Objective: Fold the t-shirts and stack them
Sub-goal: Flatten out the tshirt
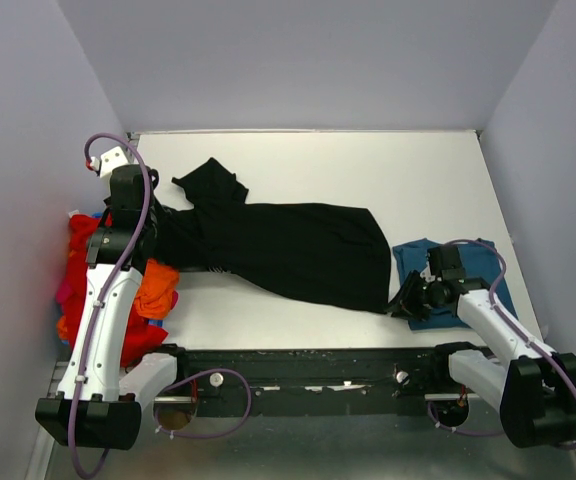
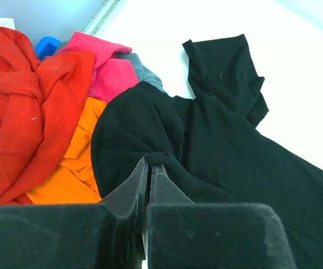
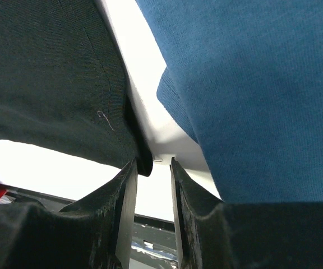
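Where the left gripper (image 2: pixel 152 161) ends, its jaws are pressed together on a raised fold of the black shirt (image 2: pixel 229 145). The cloth spreads ahead of these jaws and to their right over the white table (image 2: pixel 296 73), with one sleeve lying farthest out. Just left of the jaws a pile crowds the black cloth. An orange shirt (image 2: pixel 74 168) is nearest and a red shirt (image 2: pixel 21 101) lies further left. Beyond them a pink shirt (image 2: pixel 108 67) and a grey shirt (image 2: pixel 144 73) touch the black shirt's edge. A blue scrap (image 2: pixel 48 46) shows behind the pile.

The right gripper (image 3: pixel 153 168) has its jaws slightly spread. The black shirt's hem corner sits just inside the gap, against the finger on the left of the wrist view, and bare table shows between the fingers. Right of these jaws and ahead lies a teal shirt (image 3: pixel 251 84), flat, close beside the black hem but parted from it by a strip of table.
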